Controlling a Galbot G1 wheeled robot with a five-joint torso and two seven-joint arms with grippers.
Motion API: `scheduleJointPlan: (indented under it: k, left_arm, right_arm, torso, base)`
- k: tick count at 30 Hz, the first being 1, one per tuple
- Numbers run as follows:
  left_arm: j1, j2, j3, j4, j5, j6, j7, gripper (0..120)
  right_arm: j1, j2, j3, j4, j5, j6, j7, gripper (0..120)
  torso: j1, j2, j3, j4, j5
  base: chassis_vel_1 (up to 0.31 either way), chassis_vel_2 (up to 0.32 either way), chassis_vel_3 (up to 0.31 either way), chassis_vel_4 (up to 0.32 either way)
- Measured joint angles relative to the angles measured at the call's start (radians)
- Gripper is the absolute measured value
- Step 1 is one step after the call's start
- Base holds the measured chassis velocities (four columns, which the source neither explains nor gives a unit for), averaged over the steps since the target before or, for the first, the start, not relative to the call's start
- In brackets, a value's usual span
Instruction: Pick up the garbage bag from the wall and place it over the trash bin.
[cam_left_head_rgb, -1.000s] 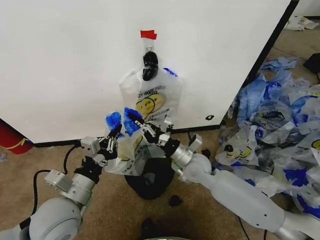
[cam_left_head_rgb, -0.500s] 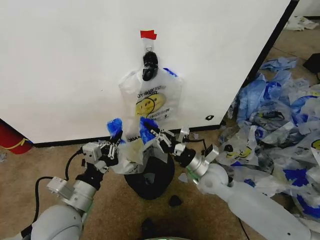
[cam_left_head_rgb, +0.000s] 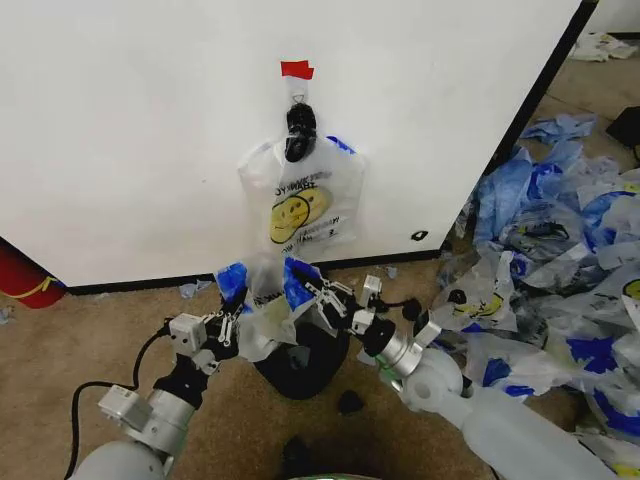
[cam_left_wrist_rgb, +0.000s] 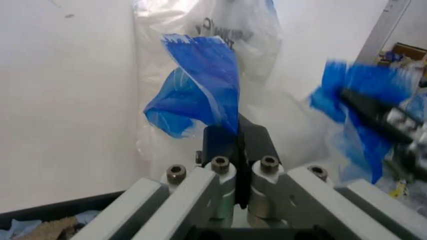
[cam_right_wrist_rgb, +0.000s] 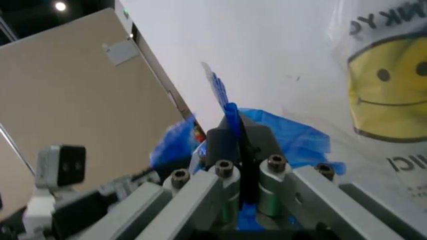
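Note:
The garbage bag (cam_left_head_rgb: 262, 318), thin and whitish, hangs bunched between my two grippers just above the far-left rim of the black trash bin (cam_left_head_rgb: 312, 368). My left gripper (cam_left_head_rgb: 228, 308) is shut on one blue handle (cam_left_wrist_rgb: 200, 85), seen close in the left wrist view with the gripper (cam_left_wrist_rgb: 235, 136). The other blue handle (cam_left_head_rgb: 298, 276) is pinched in my right gripper (cam_left_head_rgb: 318, 296), which the right wrist view shows shut (cam_right_wrist_rgb: 237, 132). A second smiley bag (cam_left_head_rgb: 300, 205) still hangs from a black hook (cam_left_head_rgb: 298, 130) on the white wall.
A heap of blue-and-clear bags (cam_left_head_rgb: 560, 250) covers the floor on the right. A red cylinder (cam_left_head_rgb: 25, 275) stands at the far left by the wall. Small black scraps (cam_left_head_rgb: 350, 402) lie on the brown carpet in front of the bin.
Both grippers have carried the bag downward and a little to the right, closer over the bin. The bag now hangs spread wider between them.

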Motion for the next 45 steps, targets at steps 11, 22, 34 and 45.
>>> scheduleJointPlan:
  k: [11,22,34,45]
  left_arm:
    - [0.080,-0.053,0.007,0.019,0.073,-0.020,0.029,0]
    - [0.129,-0.064,0.018,0.036,0.124,-0.039,0.051,0]
    - [0.178,-0.090,0.032,0.083,0.186,-0.066,0.066,0]
    - [0.199,-0.115,0.045,0.111,0.217,-0.076,0.091,0]
  right_arm:
    - [-0.143,-0.119,0.107,0.071,-0.007,0.028,-0.008,0]
    - [-0.257,-0.200,0.158,0.116,-0.038,0.057,-0.028,0]
    - [-0.403,-0.252,0.174,0.116,-0.123,0.097,-0.018,0]
    - [-0.446,-0.248,0.219,0.080,-0.132,0.114,-0.023,0]
  torso:
    - [0.000,0.000,0.000,0.0000,-0.0002]
    - [0.000,0.000,0.000,0.0001,0.0000]
    - [0.000,0.000,0.000,0.0000,-0.0003]
    - [0.000,0.000,0.000,0.0002,-0.0001]
  base:
    - [0.000,0.000,0.000,0.000]
    - [0.000,0.000,0.000,0.000]
    - [0.000,0.000,0.000,0.000]
    - [0.000,0.000,0.000,0.000]
